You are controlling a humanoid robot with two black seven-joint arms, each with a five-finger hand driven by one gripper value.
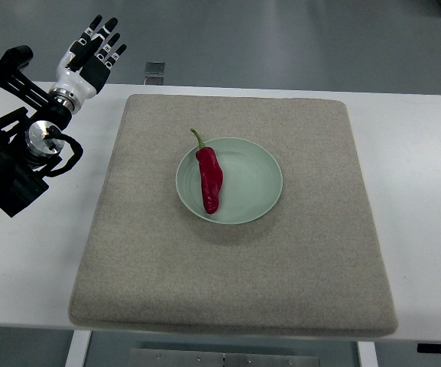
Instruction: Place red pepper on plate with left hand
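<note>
Lying on the plate [262, 180] now: one red pepper [209, 178], long and shiny. Sits on the plate's left half, a bit toward that rim. Green stem [197, 138] pokes past the far rim of the plate; pointed tip aims at the near rim. Touches nothing but the plate.

Pale green and round, that plate, and shallow like a bowl. Rests near the middle of a big grey mat [296, 267]. Spreads out on all sides of the plate, that mat, soft and fuzzy looking. Lies flat on a white counter [423, 191], with bare white showing left and right of the plate's mat.

Far from the plate, up and to the left: the left hand [92, 53]. Hangs over the far left corner of the counter, well apart from the pepper. Fingers [110, 29] straight and spread a little, pointing away from the plate. Holds nothing. Black fingers with white bands, white at the wrist. Black arm parts and cables [10, 164] fill the edge left of the plate.

Beyond the plate, past the far edge of the counter: a small grey metal piece [154, 70], maybe a bracket, too small to tell. Grey floor [296, 38] behind it.
</note>
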